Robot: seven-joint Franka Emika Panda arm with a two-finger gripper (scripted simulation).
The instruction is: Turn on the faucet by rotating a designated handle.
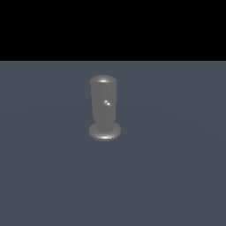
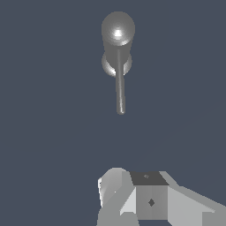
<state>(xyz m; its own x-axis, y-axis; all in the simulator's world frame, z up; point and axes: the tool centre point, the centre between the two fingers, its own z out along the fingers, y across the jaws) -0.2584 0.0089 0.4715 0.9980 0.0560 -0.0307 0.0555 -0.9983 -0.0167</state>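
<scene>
1. Faucet (image 1: pixel 104 108) stands upright on the desk (image 1: pixel 176 176), handle (image 2: pixel 119 84) projecting sideways from its upper part
2. Handle looks stiff, thin, slippery; push near the rounded tip for leverage
3. Tool (image 2: pixel 132 198) sits well apart from it; whether spread or pressed together, I cannot tell
4. Containers: none visible

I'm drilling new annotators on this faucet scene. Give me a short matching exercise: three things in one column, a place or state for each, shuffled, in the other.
Things:
1. faucet
2. handle
3. claw

Places or states:
A. thin rod projecting sideways from the cylinder
B. apart from the handle, touching nothing, seen only in the wrist view
C. standing upright on a round flared base

Pairs: 1-C, 2-A, 3-B
</scene>
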